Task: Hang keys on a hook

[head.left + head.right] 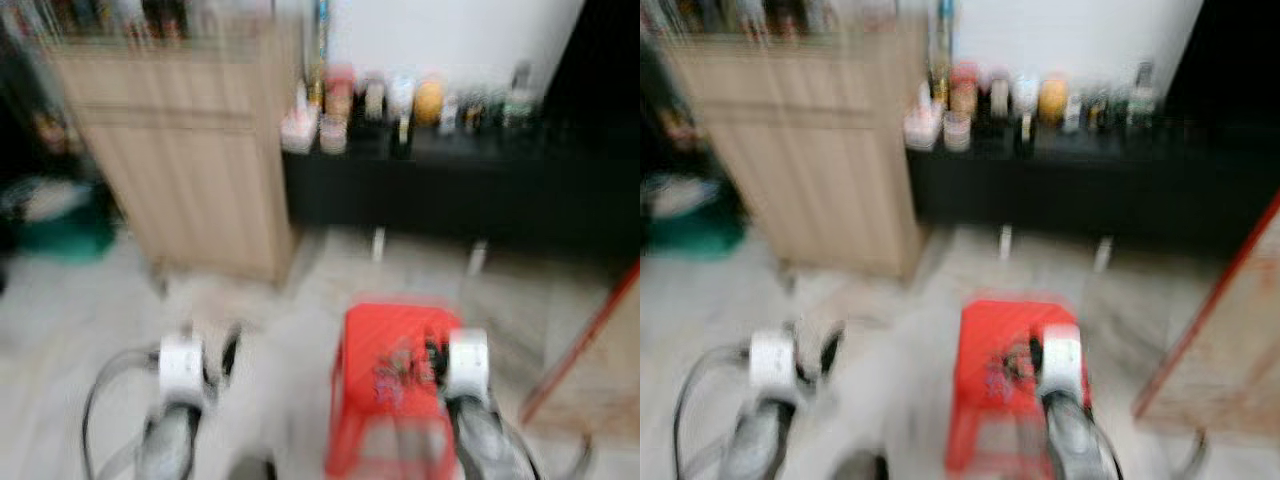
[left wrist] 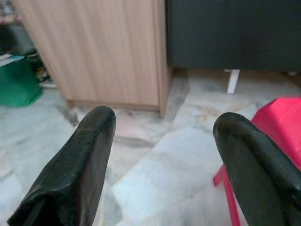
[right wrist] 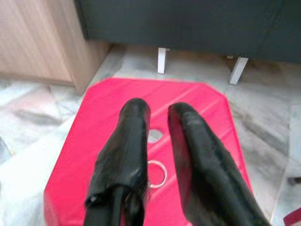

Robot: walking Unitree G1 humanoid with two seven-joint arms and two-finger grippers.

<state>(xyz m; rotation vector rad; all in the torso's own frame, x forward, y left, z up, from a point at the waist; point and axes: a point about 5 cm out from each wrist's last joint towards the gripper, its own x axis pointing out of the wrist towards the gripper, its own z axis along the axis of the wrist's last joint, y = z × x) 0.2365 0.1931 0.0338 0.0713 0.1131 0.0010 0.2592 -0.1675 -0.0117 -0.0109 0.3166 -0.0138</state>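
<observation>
Below, the right pincer (image 3: 157,117) holds its fingers slightly parted above the red stool (image 3: 103,122), the keys' ring (image 3: 156,173) showing between them.

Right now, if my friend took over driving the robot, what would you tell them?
Left gripper: fingers wide open, holding nothing, over the marble floor beside the wooden cabinet.
Right gripper: above the red stool, fingers close together with a small gap; a key ring shows between them, but I cannot tell whether it is gripped.
Keys: a blurred bunch by the right gripper, over the stool.
Done: right gripper has reached the keys.
Left: confirm the grip, find the hook, hang the keys. The head views are blurred.
</observation>
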